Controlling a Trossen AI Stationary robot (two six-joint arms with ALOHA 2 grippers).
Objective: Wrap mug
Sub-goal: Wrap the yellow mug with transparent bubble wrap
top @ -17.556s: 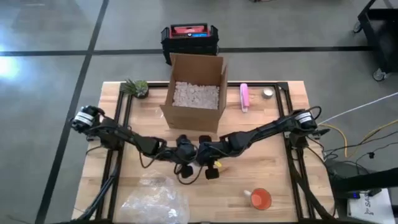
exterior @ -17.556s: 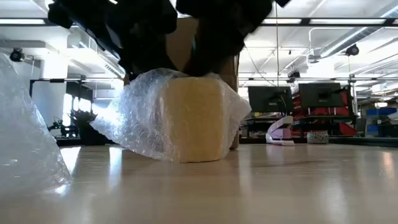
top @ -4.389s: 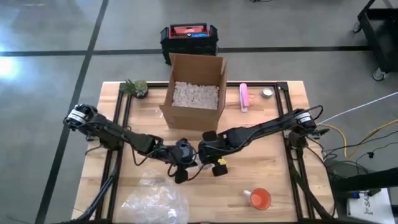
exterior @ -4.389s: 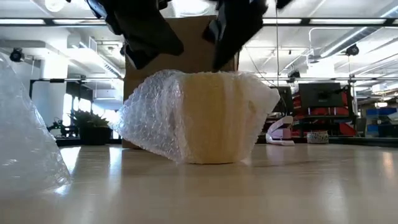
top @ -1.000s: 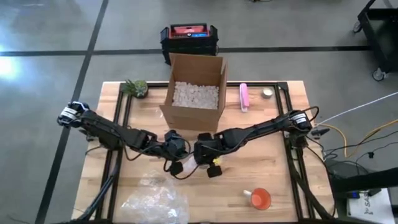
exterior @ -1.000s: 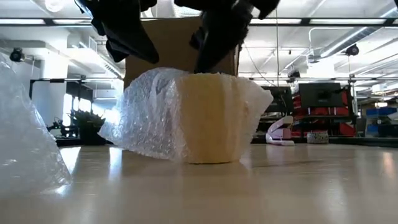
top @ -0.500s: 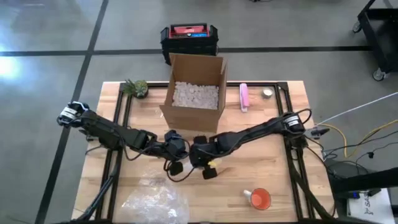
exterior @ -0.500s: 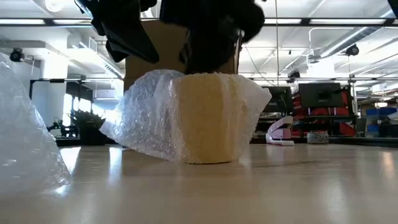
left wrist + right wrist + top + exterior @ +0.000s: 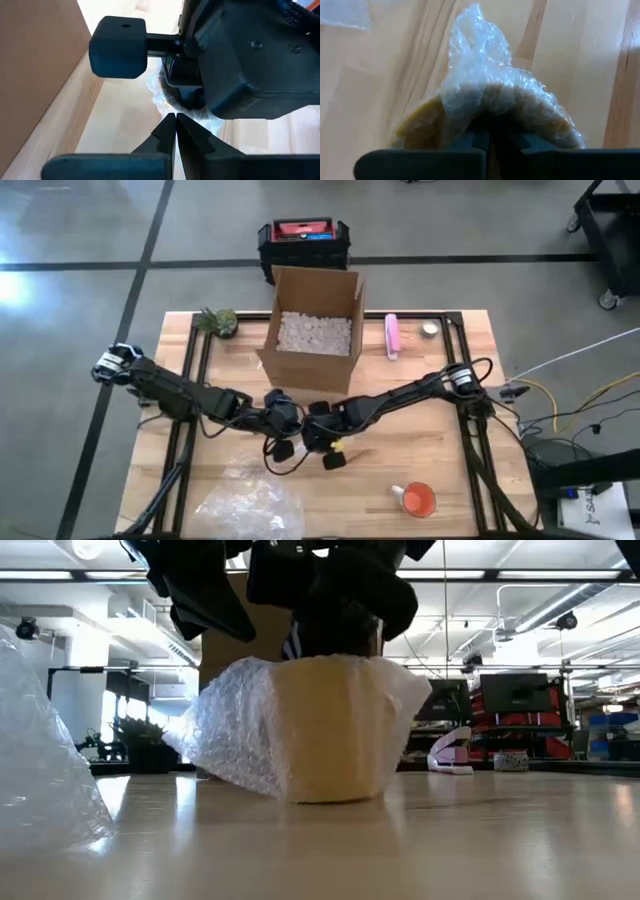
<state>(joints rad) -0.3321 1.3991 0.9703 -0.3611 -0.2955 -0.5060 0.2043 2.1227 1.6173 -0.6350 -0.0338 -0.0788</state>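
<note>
The yellow mug (image 9: 335, 735) stands on the table near its middle, covered in clear bubble wrap (image 9: 235, 725). In the right wrist view the mug (image 9: 417, 127) shows through the wrap (image 9: 480, 55), which is bunched up over it. My right gripper (image 9: 489, 134) is on top of the mug, shut on the wrap. My left gripper (image 9: 283, 430) hangs just left of the mug with its fingers (image 9: 175, 119) shut, the tips close to the wrap's edge (image 9: 154, 89). In the high view both grippers hide most of the mug. My right gripper pinches the bubble wrap where it lies over the mug's top (image 9: 485, 117), between its two fingers. It comes from above, slanting in from the table's right. The mug stands on the table, and the wrap's loose end sticks up beyond the fingers. My left gripper is close to the wrap's left side, but I cannot tell whether it touches it.
An open cardboard box (image 9: 312, 330) of packing peanuts stands behind the mug. A small plant (image 9: 218, 320) is at the far left, a pink object (image 9: 393, 337) and a small roll (image 9: 430, 330) at the far right. Spare bubble wrap (image 9: 250, 505) and an orange object (image 9: 418, 500) lie near the front.
My right gripper has gone toward the table's left and down onto the top of the mug, drawing the wrap over it. About as much of the mug's near side is covered by wrap as before.
</note>
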